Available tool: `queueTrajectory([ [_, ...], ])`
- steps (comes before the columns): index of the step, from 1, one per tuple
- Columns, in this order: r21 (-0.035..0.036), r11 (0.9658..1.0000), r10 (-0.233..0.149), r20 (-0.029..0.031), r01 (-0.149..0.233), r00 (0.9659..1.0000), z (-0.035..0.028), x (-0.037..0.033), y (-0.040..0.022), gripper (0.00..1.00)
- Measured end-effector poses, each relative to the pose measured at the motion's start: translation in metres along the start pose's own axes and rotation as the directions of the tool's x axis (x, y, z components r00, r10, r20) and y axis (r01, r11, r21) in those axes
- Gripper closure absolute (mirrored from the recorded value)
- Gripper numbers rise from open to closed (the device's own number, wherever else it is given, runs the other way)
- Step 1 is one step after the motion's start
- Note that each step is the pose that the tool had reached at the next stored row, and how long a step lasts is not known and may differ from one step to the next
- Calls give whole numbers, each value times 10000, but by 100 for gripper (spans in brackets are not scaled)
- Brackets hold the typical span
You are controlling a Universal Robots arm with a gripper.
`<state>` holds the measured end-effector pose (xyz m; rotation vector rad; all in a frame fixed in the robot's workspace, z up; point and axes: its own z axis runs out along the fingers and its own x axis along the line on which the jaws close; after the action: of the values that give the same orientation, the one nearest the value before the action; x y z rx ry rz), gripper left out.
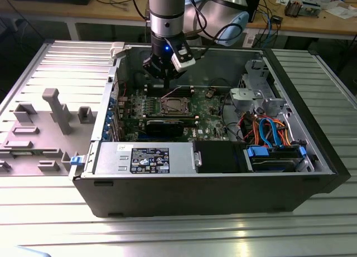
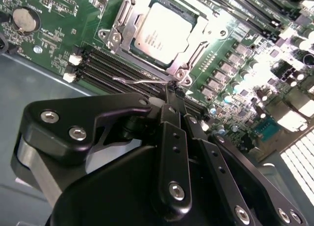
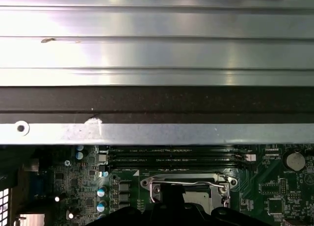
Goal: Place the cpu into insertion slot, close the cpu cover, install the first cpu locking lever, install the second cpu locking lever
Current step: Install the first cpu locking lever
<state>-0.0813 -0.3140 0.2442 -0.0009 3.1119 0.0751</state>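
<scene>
In the second wrist view the gripper fills the near ground, its black fingers drawn together to a narrow tip with hardly any gap between them, and that tip sits at a thin silvery locking lever that lies beside the memory slots; whether the fingers pinch the wire I cannot tell. Just beyond lies the cpu, flat in the insertion slot with the cpu cover closed down around its silvery top. In the first wrist view the cpu cover shows past the dark gripper, and farther off the case wall. In the exterior view the gripper hangs just above the insertion slot on the green motherboard, inside the open computer case, on the ribbed metal table.
</scene>
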Motion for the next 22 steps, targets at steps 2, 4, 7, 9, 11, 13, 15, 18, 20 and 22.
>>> queueTrajectory([
  [2, -7, 10000, -4, 0, 4, 10000, 22, -8, -1, 89],
  [4, -5, 10000, -2, 0, 2, 10000, 51, -30, 9, 89],
  [7, -7, 10000, -16, -1, 16, 10000, 72, -38, 32, 89],
  [9, -8, 10000, -75, -3, 75, 10000, 84, -44, 51, 89],
  [11, -12, 9999, -169, -7, 169, 9999, 97, -53, 56, 89],
  [13, -9, 9998, -179, -10, 179, 9998, 99, -56, 56, 89],
  [15, -11, 9998, -181, -9, 181, 9998, 100, -59, 55, 89],
  [18, -13, 9998, -181, -8, 181, 9998, 104, -84, 56, 89],
  [20, -13, 9998, -180, -8, 180, 9998, 109, -123, 55, 89],
  [22, -12, 9998, -181, -9, 181, 9998, 110, -133, 55, 89],
])
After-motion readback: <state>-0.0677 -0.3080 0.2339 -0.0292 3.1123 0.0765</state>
